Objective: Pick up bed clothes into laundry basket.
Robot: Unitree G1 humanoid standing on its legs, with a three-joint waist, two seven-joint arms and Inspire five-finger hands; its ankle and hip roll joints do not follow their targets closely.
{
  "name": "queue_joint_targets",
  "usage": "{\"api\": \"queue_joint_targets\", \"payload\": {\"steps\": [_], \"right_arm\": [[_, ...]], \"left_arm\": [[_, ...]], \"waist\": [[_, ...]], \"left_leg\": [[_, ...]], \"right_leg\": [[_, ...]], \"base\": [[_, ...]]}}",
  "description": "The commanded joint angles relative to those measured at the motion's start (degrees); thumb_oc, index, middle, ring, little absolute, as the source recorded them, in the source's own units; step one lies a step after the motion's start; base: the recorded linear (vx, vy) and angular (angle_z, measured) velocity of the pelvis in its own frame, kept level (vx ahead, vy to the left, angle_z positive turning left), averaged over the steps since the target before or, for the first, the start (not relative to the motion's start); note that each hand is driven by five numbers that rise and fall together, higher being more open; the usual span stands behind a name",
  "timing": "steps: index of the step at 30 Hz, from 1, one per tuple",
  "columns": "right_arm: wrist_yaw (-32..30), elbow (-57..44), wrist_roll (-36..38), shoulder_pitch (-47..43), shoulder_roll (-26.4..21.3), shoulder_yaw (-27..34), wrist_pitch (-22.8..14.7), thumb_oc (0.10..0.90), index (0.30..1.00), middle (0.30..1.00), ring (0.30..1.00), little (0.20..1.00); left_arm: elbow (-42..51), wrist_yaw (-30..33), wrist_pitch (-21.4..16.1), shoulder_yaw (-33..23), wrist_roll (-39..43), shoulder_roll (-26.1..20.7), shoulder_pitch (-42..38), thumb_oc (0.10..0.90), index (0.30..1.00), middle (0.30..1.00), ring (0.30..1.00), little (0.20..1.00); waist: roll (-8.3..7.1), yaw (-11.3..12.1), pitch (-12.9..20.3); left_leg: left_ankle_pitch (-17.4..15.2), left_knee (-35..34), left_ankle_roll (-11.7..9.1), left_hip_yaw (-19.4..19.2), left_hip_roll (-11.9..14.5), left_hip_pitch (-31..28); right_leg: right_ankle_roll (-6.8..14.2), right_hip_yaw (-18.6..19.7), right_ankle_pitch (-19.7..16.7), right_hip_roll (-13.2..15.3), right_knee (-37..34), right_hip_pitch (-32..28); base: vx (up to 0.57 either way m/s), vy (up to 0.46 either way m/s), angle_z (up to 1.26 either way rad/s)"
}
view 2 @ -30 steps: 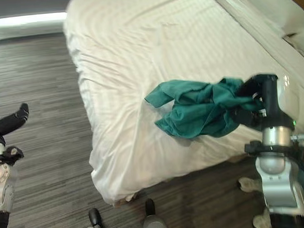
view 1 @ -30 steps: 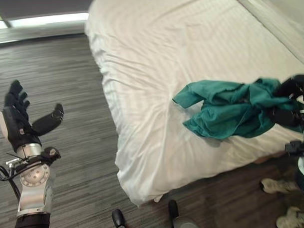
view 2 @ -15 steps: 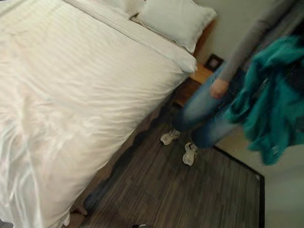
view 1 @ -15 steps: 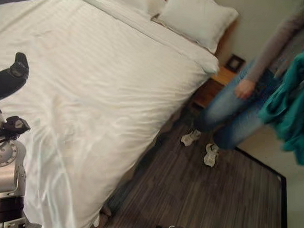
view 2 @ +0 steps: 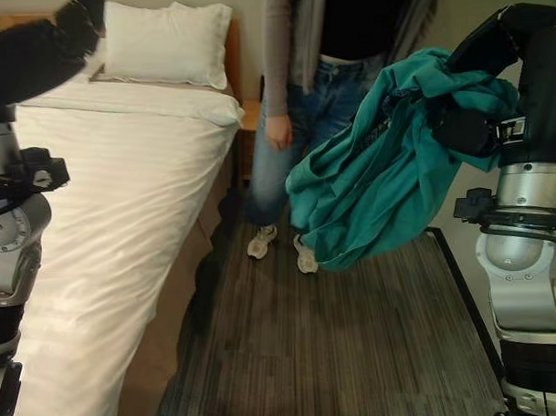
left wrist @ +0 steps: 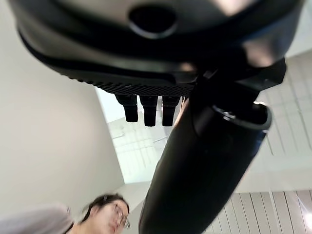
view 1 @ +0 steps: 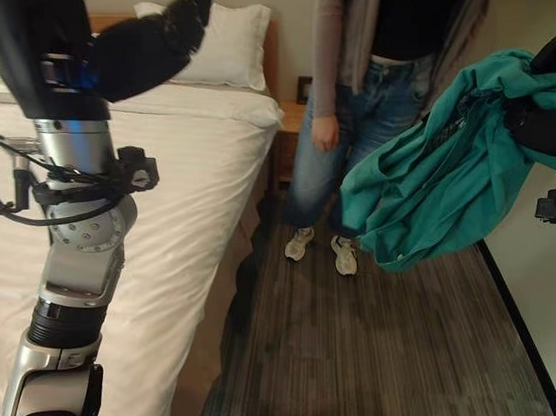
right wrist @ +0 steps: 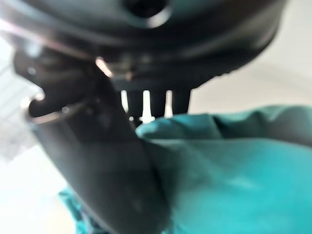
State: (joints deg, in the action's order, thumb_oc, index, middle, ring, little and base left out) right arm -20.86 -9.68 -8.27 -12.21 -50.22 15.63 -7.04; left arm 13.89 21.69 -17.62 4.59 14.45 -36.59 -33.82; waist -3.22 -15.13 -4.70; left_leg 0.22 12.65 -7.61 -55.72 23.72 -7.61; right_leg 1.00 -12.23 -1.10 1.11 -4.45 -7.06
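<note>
Upper right of the left eye view: teal garment (view 1: 441, 179) hangs bunched from the right hand (view 1: 542, 117), clear of the bed (view 1: 181, 175) and over the dark plank floor (view 1: 383, 341). A second ago it lay on the sheet with that hand at its edge, so the pick is done and the body has turned away from the mattress. Left hand (view 1: 117, 49) is raised at upper left, thumb sticking out, holding nothing. A person (view 1: 366, 104) in jeans stands at top centre beside the nightstand (view 1: 289, 139), pillow (view 1: 222, 46) behind. No laundry basket in frame, so drop-off isn't lined up yet.

Right eye view, same scene: garment (view 2: 387, 177) drapes at centre right off the right hand (view 2: 506, 81), lowest fold near the person's shoes (view 2: 279, 249) in the picture, though the floor gap can't be judged. Left hand (view 2: 26, 57) at upper left.

Left wrist view: left hand (left wrist: 195, 161) has the thumb extended, fingertips (left wrist: 148, 109) in a straight row, spread and empty. Ceiling and a person (left wrist: 105, 217) at lower left.

Right wrist view: right hand (right wrist: 97, 161) has the thumb clamped across teal cloth (right wrist: 234, 170), fingers (right wrist: 156, 102) just past the fold, so it's pinching the garment.

My read: transport phase, next is locating the basket. Risk is the loose hanging folds snagging or slipping.
</note>
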Motion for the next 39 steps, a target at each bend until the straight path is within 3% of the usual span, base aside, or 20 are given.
{"api": "queue_joint_targets", "payload": {"steps": [1,2,3,4,5,6,7,8,10,13,19,21,25,26,27,30,32,37,38,39], "right_arm": [[-3.7,-8.0,-1.9,-5.3,-4.0,5.9,-3.6,0.400,0.300,0.300,0.300,0.300],[-3.9,-7.3,-1.6,-3.5,-3.8,5.5,-4.4,0.400,0.300,0.300,0.300,0.300],[-3.4,-7.4,-1.0,-2.9,-3.4,5.4,-4.8,0.400,0.300,0.300,0.300,0.300],[-3.3,-7.4,-0.9,-2.6,-3.5,5.6,-4.9,0.400,0.300,0.300,0.300,0.300],[-4.2,-8.0,-1.3,-3.2,-4.1,5.6,-5.9,0.400,0.300,0.300,0.300,0.300],[-4.5,-8.1,-1.3,-3.1,-3.4,5.2,-6.4,0.400,0.300,0.300,0.300,0.300],[-4.5,-8.1,-1.3,-3.1,-3.4,5.2,-6.4,0.400,0.300,0.300,0.300,0.300],[-4.2,-9.2,-3.0,-1.2,-2.0,5.4,-6.7,0.400,0.300,0.300,0.300,0.300],[-4.0,-9.7,-3.7,0.9,-1.2,6.3,-6.3,0.400,0.300,0.300,0.300,0.300],[-3.9,-10.9,-5.9,6.5,2.3,6.2,-5.6,0.400,0.300,0.300,0.300,0.300],[-4.7,-11.0,-13.5,11.5,4.0,6.2,-1.8,0.400,0.300,0.300,0.300,0.300],[-4.9,-9.8,-14.7,10.4,5.4,4.0,-0.8,0.400,0.300,0.300,0.300,0.300],[-3.5,-8.7,-17.2,10.5,9.2,-0.8,0.4,0.400,0.300,0.300,0.300,0.300],[-3.5,-8.6,-17.3,10.4,9.3,-1.0,0.4,0.400,0.300,0.300,0.300,0.300],[-2.3,-7.0,-17.9,10.6,10.7,-3.3,0.8,0.400,0.300,0.300,0.300,0.300],[-1.2,-5.6,-18.4,11.9,11.4,-4.7,1.3,0.400,0.300,0.300,0.300,0.300],[-1.5,-5.0,-17.4,13.6,11.5,-3.3,1.3,0.400,0.300,0.300,0.300,0.300],[-1.5,-4.2,-15.6,15.7,9.0,-0.4,1.2,0.400,0.300,0.300,0.300,0.300],[-1.6,-3.2,-14.5,14.9,6.8,0.0,1.3,0.400,0.300,0.300,0.300,0.300],[-1.6,-2.8,-13.8,13.9,5.6,-0.2,1.5,0.400,0.300,0.300,0.300,0.300]], "left_arm": [[6.8,-2.0,0.3,-0.9,-2.4,1.6,-1.1,0.800,0.900,0.900,0.900,0.900],[6.4,-1.7,1.4,0.4,-4.8,2.9,1.5,0.800,0.900,0.900,0.900,0.900],[6.4,-2.2,1.3,0.8,-5.1,3.7,3.4,0.800,0.900,0.900,0.900,0.900],[6.6,-2.2,1.3,0.8,-5.1,3.8,3.6,0.800,0.900,0.900,0.900,0.900],[7.5,-3.2,1.2,2.3,-6.4,5.3,6.3,0.800,0.900,0.900,0.900,0.900],[8.0,-3.8,1.0,1.8,-6.7,6.2,8.7,0.800,0.900,0.900,0.900,0.900],[8.0,-3.8,1.0,1.8,-6.7,6.2,8.7,0.800,0.900,0.900,0.900,0.900],[8.6,-5.1,0.9,2.1,-7.2,8.8,13.3,0.800,0.900,0.900,0.900,0.900],[9.0,-6.0,1.3,3.0,-7.1,9.6,15.3,0.800,0.900,0.900,0.900,0.900],[5.3,-7.5,2.8,8.2,-5.3,11.8,17.3,0.800,0.900,0.900,0.900,0.900],[1.0,-10.7,3.8,14.3,-1.6,13.1,20.2,0.800,0.900,0.900,0.900,0.900],[-0.4,-10.8,4.1,15.5,-1.4,12.6,19.6,0.800,0.900,0.900,0.900,0.900],[-0.1,-11.8,4.3,13.3,-0.9,11.2,20.0,0.800,0.900,0.900,0.900,0.900],[-0.1,-11.8,4.3,13.1,-0.8,11.1,20.2,0.800,0.900,0.900,0.900,0.900],[0.2,-12.5,3.9,11.8,-0.4,11.1,21.4,0.800,0.900,0.900,0.900,0.900],[-0.6,-13.2,3.9,9.8,1.1,12.6,24.6,0.800,0.900,0.900,0.900,0.900],[-1.4,-13.0,4.1,9.4,1.1,13.7,26.2,0.800,0.900,0.900,0.900,0.900],[-3.1,-12.1,4.2,9.7,0.8,15.3,25.6,0.800,0.900,0.900,0.900,0.900],[-3.4,-11.7,4.3,9.4,1.3,15.5,25.7,0.800,0.900,0.900,0.900,0.900],[-3.6,-11.4,4.5,9.4,1.6,15.6,25.6,0.800,0.900,0.900,0.900,0.900]], "waist": [[-0.98,1.6,3.2],[-1.77,4.3,1.9],[-2.04,6.1,1.6],[-2.06,5.9,1.7],[-2.24,7.6,1.4],[-2.17,8.5,1.1],[-2.16,8.5,1.3],[-1.04,8.6,1.1],[-0.52,8.4,1.6],[0.05,5.7,1.7],[1.59,1.1,-1.2],[2.56,1.7,-2.8],[4.87,5.9,-4.2],[4.76,5.8,-4.3],[4.54,6.9,-4.0],[3.87,7.3,-3.7],[4.84,7.0,-3.2],[5.98,6.3,-3.3],[6.26,7.2,-4.0],[5.93,8.2,-4.6]], "left_leg": [[13.3,-5.7,-5.2,7.5,3.0,5.2],[9.7,-5.5,-2.8,24.0,-2.1,7.8],[4.8,-7.2,-1.7,35.1,-6.1,7.5],[4.7,-7.0,-1.3,35.3,-6.3,7.8],[-0.4,-6.6,0.5,50.4,-11.3,6.6],[-3.1,-5.6,1.1,56.4,-14.2,6.2],[-3.1,-5.6,1.1,56.3,-14.2,6.4],[-5.7,-6.8,2.4,63.5,-17.3,5.1],[-5.5,-8.0,2.7,62.2,-16.7,4.5],[-3.9,-12.0,3.5,56.8,-15.9,3.4],[-4.0,-17.6,5.1,48.6,-16.3,0.6],[-4.9,-17.7,4.9,44.6,-15.9,0.3],[-4.9,-17.4,4.8,36.1,-14.1,-0.2],[-5.0,-17.4,4.8,36.0,-14.1,-0.4],[-5.9,-17.3,4.6,34.1,-14.7,-1.5],[-6.6,-17.0,4.6,30.9,-16.0,-3.6],[-6.5,-16.1,3.8,30.5,-15.6,-4.3],[-7.3,-2.1,1.8,31.1,-11.2,-2.3],[-1.3,9.5,-0.2,34.1,-7.5,0.5],[2.4,15.2,-0.4,37.3,-6.9,2.5]], "right_leg": [[6.8,0.0,11.7,5.2,4.5,-6.1],[7.1,3.6,8.4,5.6,2.9,-4.8],[7.3,6.5,7.5,5.7,2.1,-3.9],[7.4,6.3,7.2,5.9,2.1,-3.9],[7.1,11.6,4.7,5.4,2.5,-1.5],[6.7,14.5,4.2,4.8,3.1,-0.2],[6.7,14.5,4.2,4.8,3.1,-0.1],[6.4,19.5,3.6,3.1,3.5,1.9],[6.2,21.3,3.4,2.6,3.5,2.5],[7.3,25.9,2.8,2.3,4.4,5.2],[10.4,27.3,1.8,2.3,9.4,12.3],[11.6,18.7,-0.1,4.3,11.6,15.9],[9.6,-10.7,0.9,14.2,18.1,17.1],[9.6,-10.7,1.0,14.2,18.3,17.0],[9.5,-14.4,0.7,15.1,17.4,16.0],[9.1,-14.5,-0.8,15.1,12.8,14.7],[8.8,-12.5,-0.4,13.5,10.9,13.6],[5.2,-7.4,2.7,9.6,8.5,10.4],[2.4,-5.5,4.4,6.3,5.9,7.3],[1.3,-4.2,5.0,5.0,4.4,5.9]], "base": [[-0.25,-0.087,-0.80],[-0.17,-0.102,-0.90],[-0.14,-0.079,-1.11],[-0.06,-0.067,-2.11],[-0.03,-0.016,-2.10],[-0.02,-0.030,-2.07],[0.00,0.086,-1.18],[0.01,0.134,-1.38],[0.01,0.150,-1.51],[0.05,0.157,-1.73],[-0.04,0.120,-0.80],[-0.16,0.101,-1.19],[-0.16,0.029,-1.62],[-0.02,0.030,-0.79],[0.04,-0.036,-1.17],[0.04,-0.067,-1.02],[0.12,-0.097,-0.70],[0.13,-0.188,-0.39],[0.18,-0.284,-0.57],[0.22,-0.339,-0.76]]}}
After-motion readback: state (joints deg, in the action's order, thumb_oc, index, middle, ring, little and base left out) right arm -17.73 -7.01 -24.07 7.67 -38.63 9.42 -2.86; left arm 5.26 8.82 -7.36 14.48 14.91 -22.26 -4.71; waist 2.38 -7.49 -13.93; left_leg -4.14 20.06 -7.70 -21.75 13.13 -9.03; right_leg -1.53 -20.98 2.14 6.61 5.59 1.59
